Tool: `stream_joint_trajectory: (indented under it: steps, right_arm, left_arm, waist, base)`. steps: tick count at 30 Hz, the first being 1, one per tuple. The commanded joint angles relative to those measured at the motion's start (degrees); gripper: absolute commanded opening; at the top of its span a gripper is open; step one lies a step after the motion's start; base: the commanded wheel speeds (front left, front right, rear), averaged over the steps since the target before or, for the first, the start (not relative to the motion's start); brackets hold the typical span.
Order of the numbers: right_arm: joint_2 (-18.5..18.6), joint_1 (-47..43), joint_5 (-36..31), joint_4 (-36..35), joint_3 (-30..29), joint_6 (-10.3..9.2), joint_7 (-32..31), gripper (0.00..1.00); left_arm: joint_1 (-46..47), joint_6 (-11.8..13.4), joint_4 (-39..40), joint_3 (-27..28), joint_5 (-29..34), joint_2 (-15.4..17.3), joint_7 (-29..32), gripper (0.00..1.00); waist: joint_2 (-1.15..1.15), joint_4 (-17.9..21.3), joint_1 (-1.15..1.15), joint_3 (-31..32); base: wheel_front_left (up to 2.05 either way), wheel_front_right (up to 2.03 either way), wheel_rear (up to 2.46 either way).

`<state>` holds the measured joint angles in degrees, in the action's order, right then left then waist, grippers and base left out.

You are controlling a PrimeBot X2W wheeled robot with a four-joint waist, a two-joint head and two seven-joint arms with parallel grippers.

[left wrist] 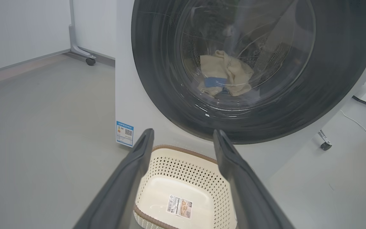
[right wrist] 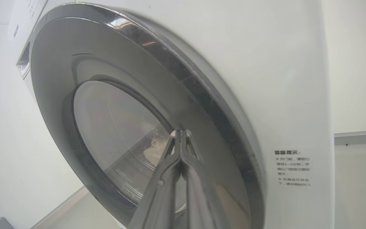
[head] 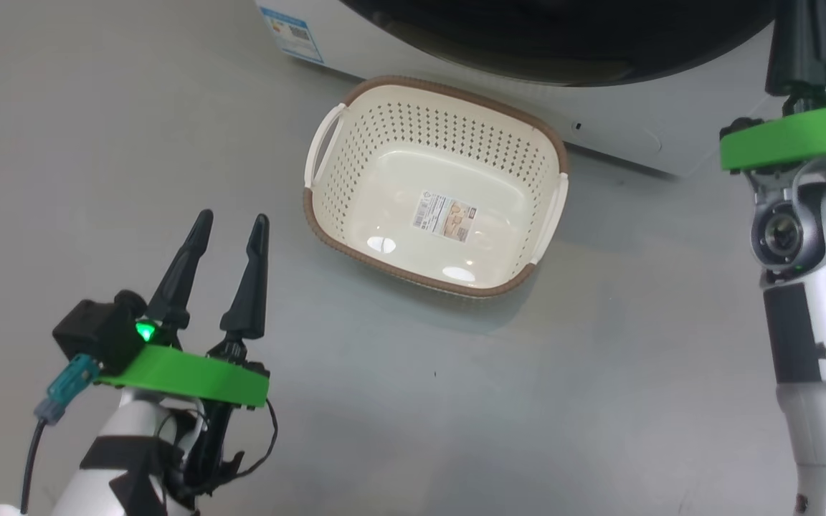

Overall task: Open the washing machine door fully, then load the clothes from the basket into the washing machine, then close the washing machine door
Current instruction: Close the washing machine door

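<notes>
While the big white front-loading washing machine point(left wrist: 129, 95) stands on the grey floor point(head: 97, 143), its large round door with a wide glossy black rim and bulging clear glass centre point(left wrist: 329, 79) lies against the machine's front, slightly blurred. Just in front of the machine, the small cream perforated plastic basket with a brown woven-look rim and white side handles point(head: 442, 125) sits upright on the floor. The left tool point(head: 234, 215) hovers near the basket's left side, its two dark fingers spread wide apart, holding nothing. The right tool point(right wrist: 180, 132) has its fingers pressed together, with the tips at the door's black rim; contact cannot be told. Behind the glass, low in the drum, lie the pale yellow soft clothes with bright blue trim point(left wrist: 230, 71). A small label sticker point(head: 445, 217) shows on the basket's bare bottom.
</notes>
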<state>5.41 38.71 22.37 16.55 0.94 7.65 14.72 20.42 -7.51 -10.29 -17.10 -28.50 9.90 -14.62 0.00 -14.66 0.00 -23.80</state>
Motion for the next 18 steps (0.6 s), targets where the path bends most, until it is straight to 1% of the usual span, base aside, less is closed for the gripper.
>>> stream_joint_trajectory:
  steps: [1,2,4,12,18]
  right_arm:
    - [-0.9,-0.6,0.4,-1.7,1.3,-0.16,0.3,0.78]
    - [-1.0,-1.5,0.5,-1.6,1.5,-0.16,0.3,0.87]
    - [-1.2,-3.3,0.7,-1.4,1.9,-0.16,0.3,0.99]
    - [-1.7,-10.8,1.3,-0.9,2.1,-0.16,0.3,1.0]
    - [-1.9,-15.8,1.3,-1.0,2.1,-0.16,0.3,1.0]
  left_arm:
    - [-0.1,0.0,1.3,2.5,-0.2,2.2,-0.4,1.0]
    - [-0.4,0.0,1.0,2.6,-0.2,2.4,-0.4,1.0]
    - [-1.1,0.0,0.5,3.0,-0.1,2.6,-0.4,1.0]
    - [-3.8,0.0,-1.3,4.3,0.1,3.9,-0.4,1.0]
    - [-5.2,0.0,-1.7,5.3,0.4,5.0,-0.4,1.0]
  waist:
    - [0.0,1.0,0.0,1.4]
    - [0.0,1.3,0.0,2.0]
    - [0.0,1.9,0.0,3.2]
    - [0.0,4.6,0.0,7.8]
    - [0.0,7.0,0.0,10.1]
  base:
    - [0.0,0.0,0.0]
    - [0.0,0.0,0.0]
    - [0.0,0.0,0.0]
    - [0.0,0.0,0.0]
    - [0.0,0.0,0.0]
